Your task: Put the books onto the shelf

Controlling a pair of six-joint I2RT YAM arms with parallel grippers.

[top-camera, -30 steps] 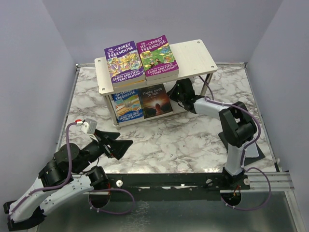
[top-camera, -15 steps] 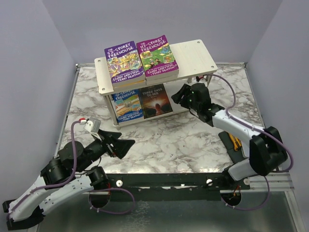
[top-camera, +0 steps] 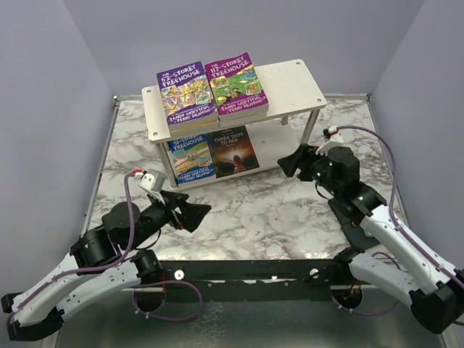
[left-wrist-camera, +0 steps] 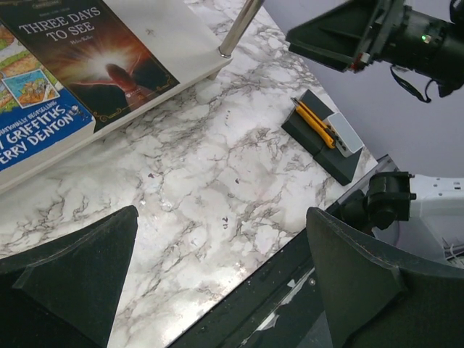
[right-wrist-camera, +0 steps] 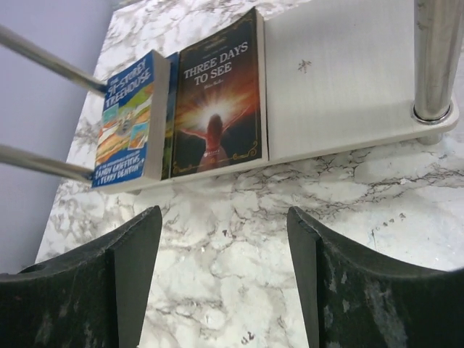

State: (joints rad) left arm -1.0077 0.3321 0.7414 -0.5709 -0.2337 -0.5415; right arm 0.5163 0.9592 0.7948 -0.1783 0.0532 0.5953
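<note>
Marble-patterned tabletop (top-camera: 254, 210) carries the pale two-tier wooden shelf (top-camera: 297, 80) at 12 o'clock. Two purple paperbacks (top-camera: 187, 94) lie on top; a blue paperback (top-camera: 190, 159) and a dark brown paperback (top-camera: 233, 151) lie on the lower tier. Left gripper (top-camera: 197, 216) and right gripper (top-camera: 288, 163) stand wide, empty.

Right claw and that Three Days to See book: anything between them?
Only bare marble tabletop separates the right claw from the book, in the right wrist view.

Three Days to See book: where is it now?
In the top view, the book lies flat on the shelf's lower board, just right of the blue Treehouse book.
</note>
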